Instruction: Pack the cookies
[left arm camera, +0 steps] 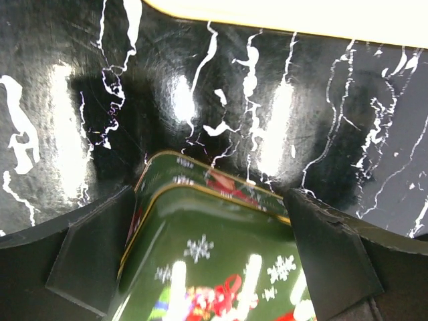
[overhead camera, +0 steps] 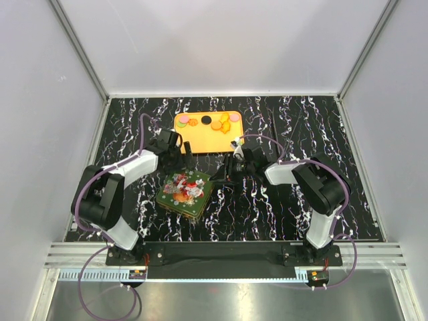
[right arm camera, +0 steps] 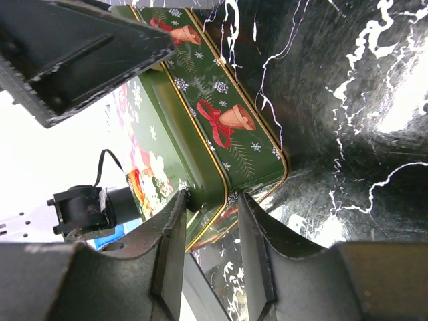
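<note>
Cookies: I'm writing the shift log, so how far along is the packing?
Done: nothing packed; the cookies in view lie on the tray, and the tin has its lid on. In hand: the right fingers flank a corner of the lid, grip unclear; the left fingers stand wide open astride the tin. Left: take off the lid, move the cookies in, close it.

Readable text: none | Numbers: none | Brand marks, labels, signs: none made out | tin (right arm camera: pixel 200 114): picture print only, with bells, red bows and snowflakes, carrying no lettering | Top external view: the tin's print is too small to resolve
</note>
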Motion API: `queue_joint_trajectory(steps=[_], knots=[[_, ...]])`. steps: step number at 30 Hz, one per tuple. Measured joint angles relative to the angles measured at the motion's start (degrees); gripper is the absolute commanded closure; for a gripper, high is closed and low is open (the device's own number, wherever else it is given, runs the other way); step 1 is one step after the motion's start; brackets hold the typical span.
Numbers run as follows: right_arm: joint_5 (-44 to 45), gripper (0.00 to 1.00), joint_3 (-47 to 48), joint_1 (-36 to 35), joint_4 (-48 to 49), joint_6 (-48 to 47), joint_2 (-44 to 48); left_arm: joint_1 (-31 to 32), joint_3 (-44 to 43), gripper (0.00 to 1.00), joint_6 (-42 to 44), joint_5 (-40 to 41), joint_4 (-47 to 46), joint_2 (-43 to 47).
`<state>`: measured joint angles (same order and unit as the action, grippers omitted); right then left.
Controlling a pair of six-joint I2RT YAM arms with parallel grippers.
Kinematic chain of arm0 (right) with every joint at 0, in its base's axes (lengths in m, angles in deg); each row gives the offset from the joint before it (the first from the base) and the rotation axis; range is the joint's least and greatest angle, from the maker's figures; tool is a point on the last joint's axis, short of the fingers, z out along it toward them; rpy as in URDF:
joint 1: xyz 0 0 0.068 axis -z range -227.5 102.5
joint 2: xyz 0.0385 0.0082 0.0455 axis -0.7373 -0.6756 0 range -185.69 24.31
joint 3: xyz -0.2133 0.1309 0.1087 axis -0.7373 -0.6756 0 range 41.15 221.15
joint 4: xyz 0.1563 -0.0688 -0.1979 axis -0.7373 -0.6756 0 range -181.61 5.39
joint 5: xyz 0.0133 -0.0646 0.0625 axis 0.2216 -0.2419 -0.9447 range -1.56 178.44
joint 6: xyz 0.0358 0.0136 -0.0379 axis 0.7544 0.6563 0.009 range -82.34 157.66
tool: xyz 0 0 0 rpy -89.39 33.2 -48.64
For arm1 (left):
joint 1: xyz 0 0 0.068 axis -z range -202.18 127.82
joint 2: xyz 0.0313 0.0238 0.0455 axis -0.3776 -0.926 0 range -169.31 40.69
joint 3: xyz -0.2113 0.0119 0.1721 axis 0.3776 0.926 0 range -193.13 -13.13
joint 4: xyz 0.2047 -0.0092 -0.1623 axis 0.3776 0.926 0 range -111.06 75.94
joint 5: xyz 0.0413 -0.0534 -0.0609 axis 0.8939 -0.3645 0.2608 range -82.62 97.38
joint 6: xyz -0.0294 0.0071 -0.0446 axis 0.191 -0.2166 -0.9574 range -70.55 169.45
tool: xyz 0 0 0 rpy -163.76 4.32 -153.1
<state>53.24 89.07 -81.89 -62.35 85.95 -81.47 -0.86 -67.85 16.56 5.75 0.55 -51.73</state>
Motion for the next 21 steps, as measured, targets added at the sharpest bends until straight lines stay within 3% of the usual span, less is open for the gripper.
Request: queue_joint_trajectory(steps=[6, 15, 17, 20, 21], knots=[[-1.4, 0.76, 0.9, 0.4, -2.1, -0.5, -0.1, 0.0, 5.8, 0.05, -3.7, 0.4, -6.5, 2.3], [-2.1, 0.73, 11.2, 3.4, -18.6, -7.0, -1.8, 0.1, 9.4, 0.09, -12.4, 1.6, -11.3, 4.2], [-1.6, 0.69, 14.1, 4.2, -22.4, -8.5, -2.6, 0.1, 9.5, 0.08, -14.3, 1.7, -12.0, 4.2], [-0.1, 0.53, 18.1, 5.0, -27.7, -10.8, -3.0, 0.1, 9.3, 0.04, -15.8, 1.3, -12.3, 4.2], [0.6, 0.42, 19.0, 5.1, -28.7, -11.3, -3.0, 0.2, 9.1, 0.04, -15.8, 0.7, -12.0, 4.3]])
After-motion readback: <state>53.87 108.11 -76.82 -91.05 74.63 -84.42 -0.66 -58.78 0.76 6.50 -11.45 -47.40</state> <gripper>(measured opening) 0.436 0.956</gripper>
